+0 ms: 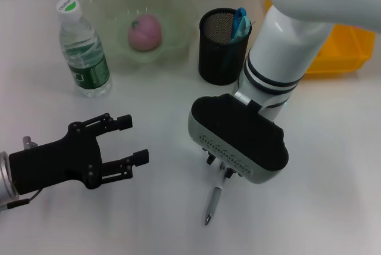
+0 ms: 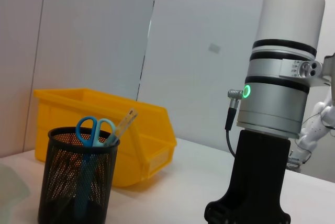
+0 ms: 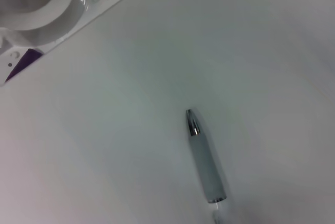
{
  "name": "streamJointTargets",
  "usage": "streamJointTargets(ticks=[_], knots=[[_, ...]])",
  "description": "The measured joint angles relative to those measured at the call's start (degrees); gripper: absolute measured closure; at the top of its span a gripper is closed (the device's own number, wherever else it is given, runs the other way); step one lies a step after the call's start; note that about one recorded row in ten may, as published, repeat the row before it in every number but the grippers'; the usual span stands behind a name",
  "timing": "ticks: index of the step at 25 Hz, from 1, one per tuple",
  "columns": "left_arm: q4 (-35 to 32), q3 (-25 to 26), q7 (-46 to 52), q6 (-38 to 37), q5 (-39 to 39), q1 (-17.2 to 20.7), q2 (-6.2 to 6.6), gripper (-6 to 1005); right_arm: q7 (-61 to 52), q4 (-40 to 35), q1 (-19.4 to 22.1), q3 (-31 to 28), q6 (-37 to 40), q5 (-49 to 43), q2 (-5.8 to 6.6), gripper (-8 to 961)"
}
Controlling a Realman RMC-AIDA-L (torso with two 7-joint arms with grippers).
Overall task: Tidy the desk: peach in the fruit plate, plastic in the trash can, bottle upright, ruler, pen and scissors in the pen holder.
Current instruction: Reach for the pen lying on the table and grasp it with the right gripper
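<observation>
The right gripper (image 1: 221, 168) hangs low over the middle of the white table (image 1: 333, 165), directly above the upper end of the pen (image 1: 212, 205); its fingertips show just beneath the black-and-grey wrist housing, about half open and not yet closed on the pen. The pen is grey with a silver tip; in the right wrist view it (image 3: 204, 158) lies flat on the table, tip pointing away from the gripper. The left gripper (image 1: 128, 143) hovers over the near left part of the table, its black fingers (image 1: 124, 121) spread wide with nothing between them, well apart from the pen. Farther back, the black mesh pen holder (image 1: 220, 58) stands upright just behind the right arm and already carries the blue-handled scissors (image 1: 240, 21); the left wrist view shows the scissors (image 2: 94, 130) handles-up inside it together with the ruler (image 2: 123, 123) leaning against the rim. To the left of the holder sits the pale green fruit plate (image 1: 172, 5) with the peach (image 1: 146, 32) resting in its centre. Left of the plate, the water bottle (image 1: 83, 52) stands upright with its cap on. A yellow bin (image 1: 345, 52) sits at the far right, behind the right arm.
</observation>
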State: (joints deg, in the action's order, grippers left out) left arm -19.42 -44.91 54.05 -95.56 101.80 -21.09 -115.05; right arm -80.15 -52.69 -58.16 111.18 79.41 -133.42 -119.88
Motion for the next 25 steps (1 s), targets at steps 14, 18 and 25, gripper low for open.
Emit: streamJointTargets(ticks=[14, 18, 25], knots=[[-0.45, 0.44, 0.08, 0.30, -0.28, 0.00, -0.10, 202, 1.33, -0.03, -0.02, 1.30, 0.31, -0.06, 0.00, 609], [-0.44, 0.78, 0.08, 0.30, -0.29, 0.00, -0.16, 202, 1.56, 0.03, -0.02, 1.81, 0.22, -0.13, 0.00, 623], [-0.45, 1.44, 0.09, 0.29, -0.29, 0.00, -0.17, 202, 1.99, 0.07, -0.10, 2.47, 0.21, -0.35, 0.00, 728]])
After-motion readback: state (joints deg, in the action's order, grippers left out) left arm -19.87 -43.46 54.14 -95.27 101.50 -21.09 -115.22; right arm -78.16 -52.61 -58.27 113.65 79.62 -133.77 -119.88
